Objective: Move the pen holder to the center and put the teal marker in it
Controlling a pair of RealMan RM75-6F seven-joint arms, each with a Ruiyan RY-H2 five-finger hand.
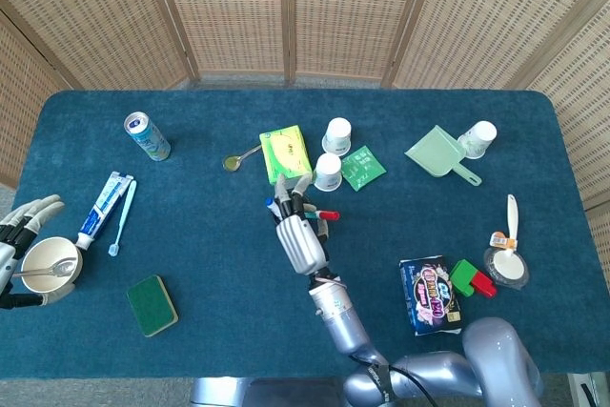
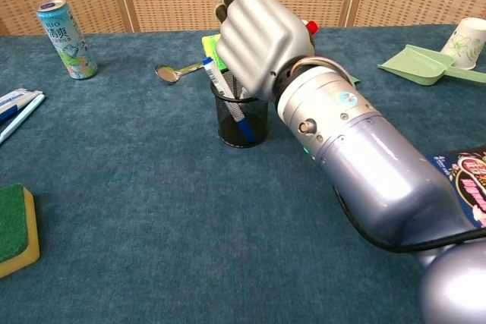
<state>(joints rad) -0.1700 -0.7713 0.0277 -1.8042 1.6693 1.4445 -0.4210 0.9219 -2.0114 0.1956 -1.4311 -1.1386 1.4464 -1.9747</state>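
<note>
Your broad counter under its dark teal cloth (image 1: 210,264) carries the whole spread, and your silver right arm reaches up the middle of it. The right hand (image 2: 254,32) sits directly over the black wire-mesh pen holder (image 2: 241,119), which stands about mid-counter, just in front of the yellow-green box (image 1: 284,152). So the centring step looks done, and you're in the drop-in step.

From the chest view the back of the right hand covers the holder's mouth, so I cannot tell how firmly it is pinching the marker. The teal marker (image 1: 307,204) shows only as a sliver beside the fingers from the head view; it lies about level in their grip, above the holder. A blue-and-white pen (image 2: 220,89) leans out of the holder's left rim, and the teal marker's red cap (image 1: 325,215) pokes out to the right of the hand.

Over at the far left edge, your left hand (image 1: 27,235) holds the small white bowl with a metal spoon (image 1: 50,267), well apart from the action.

Next, judging from here: tip the marker down into the holder, let the fingers go slack and lift straight up, so you don't snag the leaning pens or tip the light mesh holder.
</note>
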